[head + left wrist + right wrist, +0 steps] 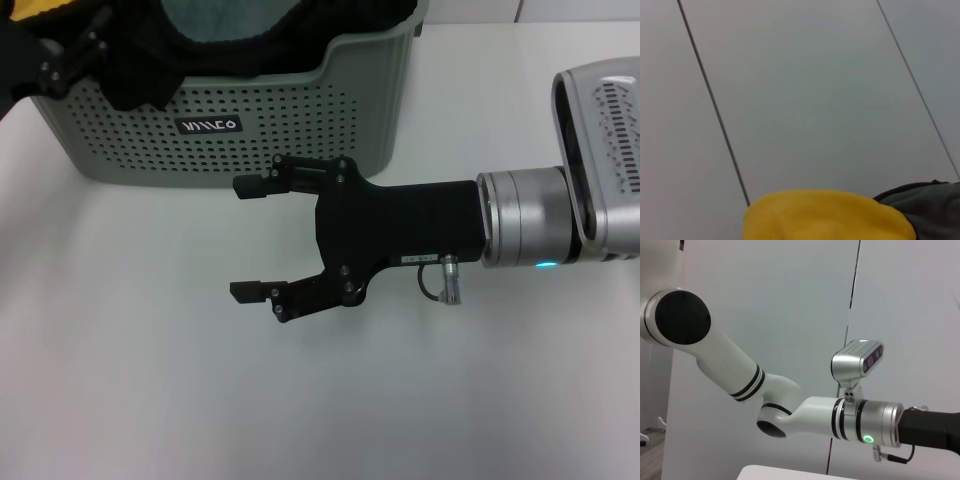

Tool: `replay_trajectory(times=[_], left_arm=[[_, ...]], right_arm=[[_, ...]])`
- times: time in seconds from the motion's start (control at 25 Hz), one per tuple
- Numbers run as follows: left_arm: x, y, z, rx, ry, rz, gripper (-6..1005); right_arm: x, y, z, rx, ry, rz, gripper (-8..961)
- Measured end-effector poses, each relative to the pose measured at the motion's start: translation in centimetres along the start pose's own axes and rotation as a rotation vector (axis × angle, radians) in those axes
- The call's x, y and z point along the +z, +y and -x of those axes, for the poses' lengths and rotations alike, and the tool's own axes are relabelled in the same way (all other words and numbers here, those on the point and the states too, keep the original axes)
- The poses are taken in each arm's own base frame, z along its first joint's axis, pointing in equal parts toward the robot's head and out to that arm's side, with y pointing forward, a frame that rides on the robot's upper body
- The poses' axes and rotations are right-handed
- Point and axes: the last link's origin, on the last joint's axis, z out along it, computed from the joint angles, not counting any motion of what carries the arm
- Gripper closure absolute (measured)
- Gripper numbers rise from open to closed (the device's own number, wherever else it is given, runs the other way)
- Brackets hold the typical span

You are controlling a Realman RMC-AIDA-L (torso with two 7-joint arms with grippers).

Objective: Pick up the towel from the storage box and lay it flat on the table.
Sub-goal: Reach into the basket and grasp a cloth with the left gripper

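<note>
Looks soft, light and floppy, the yellow towel (pixel 40 12) at the storage box's (pixel 230 140) left rim by the left gripper (pixel 62 52), jaw state unclear; best pinched at a bound edge; right gripper (pixel 250 240) wide open over the table (pixel 150 380).

Your right wrist camera looks out at a robot arm (pixel 740 372), white with black joint rings, reaching across from a large shoulder joint with a black round cap (pixel 681 317). Its silver wrist section (pixel 872 422) shows a green lit ring and carries a silver camera housing (pixel 857 360). Behind it stands a pale panelled wall (pixel 790 300). A white table edge (pixel 790 472) shows below.
</note>
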Motion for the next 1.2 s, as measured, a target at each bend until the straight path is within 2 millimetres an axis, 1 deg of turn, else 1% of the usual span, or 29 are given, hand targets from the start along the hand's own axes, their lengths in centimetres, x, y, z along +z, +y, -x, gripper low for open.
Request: replay_trajectory(times=[0.16, 0.4, 0.52, 0.56, 0.6, 0.72, 0.84, 0.88, 1.04, 1.2], left_arm=[[0.5, 1.0, -0.4, 0.024, 0.023, 0.055, 140], [1.9, 3.6, -1.8, 0.033, 0.105, 0.194, 142], [1.8, 5.1, -3.2, 0.024, 0.198, 0.268, 143], [1.7, 5.7, -3.7, 0.029, 0.231, 0.307, 162], [1.7, 5.7, -3.7, 0.029, 0.231, 0.307, 181], [1.6, 6.8, -4.2, 0.007, 0.249, 0.377, 239], [1.6, 8.0, -4.5, -0.044, 0.256, 0.472, 241], [1.6, 8.6, -4.7, -0.072, 0.249, 0.529, 241], [1.7, 8.9, -5.0, -0.120, 0.226, 0.598, 243], [1.3, 8.5, -5.3, -0.130, 0.242, 0.598, 245]], right_arm=[[-0.1, 0.0, -0.1, 0.000, 0.001, -0.008, 73], [-0.3, 0.0, -0.4, 0.002, 0.006, -0.014, 73], [-0.3, 0.1, -0.4, 0.005, 0.006, -0.017, 73], [-0.3, 0.1, -0.5, 0.006, 0.006, -0.018, 73], [-0.4, 0.1, -0.5, 0.008, 0.007, -0.020, 73], [-0.5, 0.2, -0.6, 0.011, 0.004, -0.025, 74], [-0.6, 0.2, -0.6, 0.011, 0.001, -0.027, 74], [-0.5, 0.3, -0.6, 0.011, 0.000, -0.024, 74], [-0.5, 0.7, -0.5, 0.012, -0.009, -0.004, 74], [-0.7, 0.8, -1.0, 0.025, 0.002, -0.007, 74]])
